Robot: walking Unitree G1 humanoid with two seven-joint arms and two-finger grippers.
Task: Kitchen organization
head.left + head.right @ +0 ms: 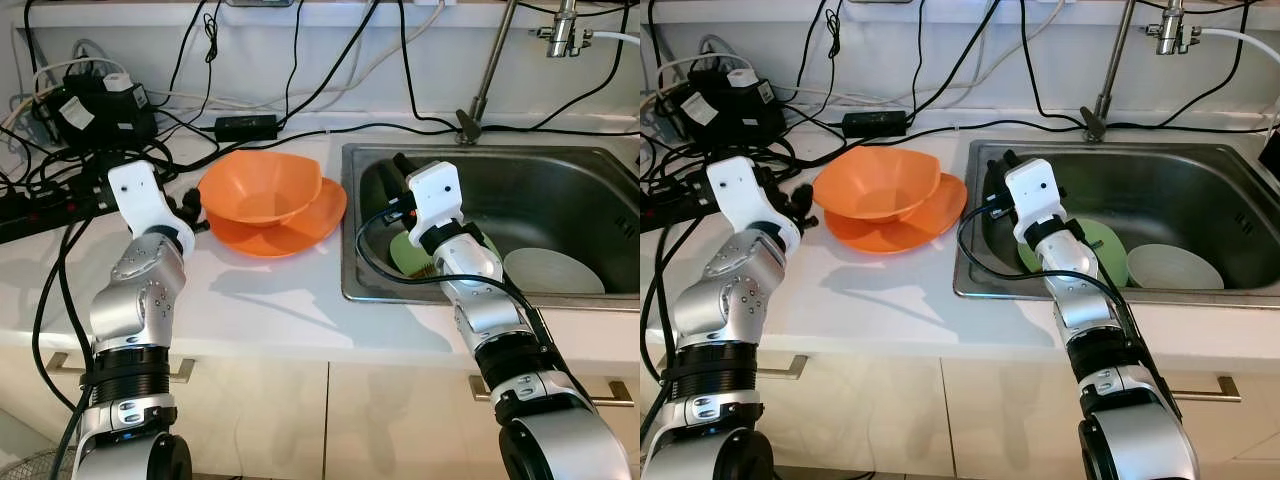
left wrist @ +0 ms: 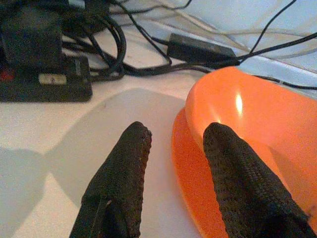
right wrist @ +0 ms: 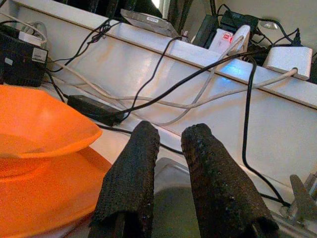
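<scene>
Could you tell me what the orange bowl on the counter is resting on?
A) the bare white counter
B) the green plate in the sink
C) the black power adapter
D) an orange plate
D: the orange bowl sits on top of an orange plate, whose rim shows around and under it on the white counter left of the sink.

Bowl [image 1: 262, 187] sits on a plate [image 1: 318, 213], just right of the left gripper [image 1: 193, 209]. 2 dishes lie in the sink [image 1: 585, 190] under the right gripper [image 1: 392, 177].
</scene>
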